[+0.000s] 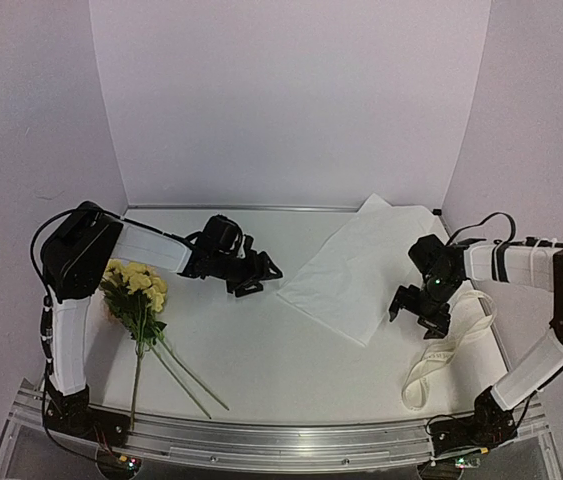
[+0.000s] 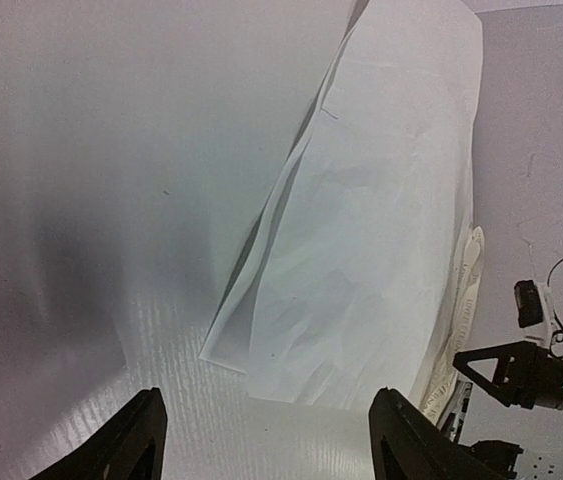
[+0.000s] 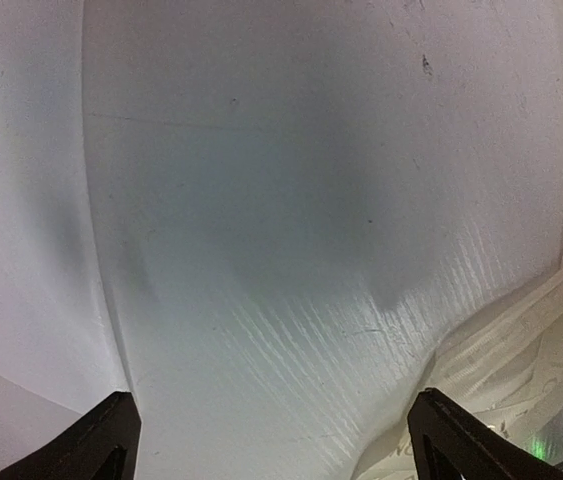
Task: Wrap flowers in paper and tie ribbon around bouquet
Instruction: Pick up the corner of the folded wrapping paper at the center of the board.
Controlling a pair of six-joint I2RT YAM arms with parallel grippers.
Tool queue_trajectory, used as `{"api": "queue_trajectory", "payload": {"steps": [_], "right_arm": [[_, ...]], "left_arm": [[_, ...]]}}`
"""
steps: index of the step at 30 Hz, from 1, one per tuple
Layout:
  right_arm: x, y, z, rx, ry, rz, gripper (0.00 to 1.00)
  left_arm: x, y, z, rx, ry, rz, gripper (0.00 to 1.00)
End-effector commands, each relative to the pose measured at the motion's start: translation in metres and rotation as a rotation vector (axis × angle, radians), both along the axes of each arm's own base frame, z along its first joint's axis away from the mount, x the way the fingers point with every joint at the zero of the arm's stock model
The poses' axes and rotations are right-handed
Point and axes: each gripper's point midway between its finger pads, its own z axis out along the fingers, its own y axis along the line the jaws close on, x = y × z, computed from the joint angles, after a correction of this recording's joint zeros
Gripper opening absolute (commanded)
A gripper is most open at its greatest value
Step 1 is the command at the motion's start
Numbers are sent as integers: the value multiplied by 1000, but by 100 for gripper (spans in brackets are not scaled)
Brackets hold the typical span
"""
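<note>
The flowers [image 1: 137, 288], pale yellow blooms with long green stems, lie at the table's left, beside the left arm's base. The paper [image 1: 359, 265] is a broad white sheet lying flat right of centre, also seen in the left wrist view as the paper [image 2: 371, 240]. The ribbon [image 1: 449, 350] loops along the right side, and the cream ribbon [image 3: 521, 345] shows in the right wrist view. My left gripper [image 1: 261, 273] is open and empty just left of the paper's near corner, shown as the left gripper [image 2: 266, 400]. My right gripper [image 1: 417, 305] hangs open between paper and ribbon, with nothing between the right gripper [image 3: 273, 400] fingers.
White walls close in the table at the back and both sides. A metal rail [image 1: 281, 440] runs along the near edge. The flower stems [image 1: 186, 380] reach toward that rail.
</note>
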Motion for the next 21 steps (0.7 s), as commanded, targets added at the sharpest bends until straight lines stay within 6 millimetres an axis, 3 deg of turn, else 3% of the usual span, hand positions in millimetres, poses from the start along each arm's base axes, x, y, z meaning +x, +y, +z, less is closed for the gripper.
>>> {"api": "queue_trajectory", "payload": {"steps": [1, 10, 21], "right_arm": [[21, 14, 9, 62, -45, -9, 95], [29, 19, 1, 76, -29, -28, 95], [33, 22, -9, 93, -4, -43, 93]], "left_arm": [[6, -26, 29, -135, 8, 15, 68], [-3, -31, 5, -84, 81, 37, 59], [0, -44, 0, -96, 90, 23, 51]]}}
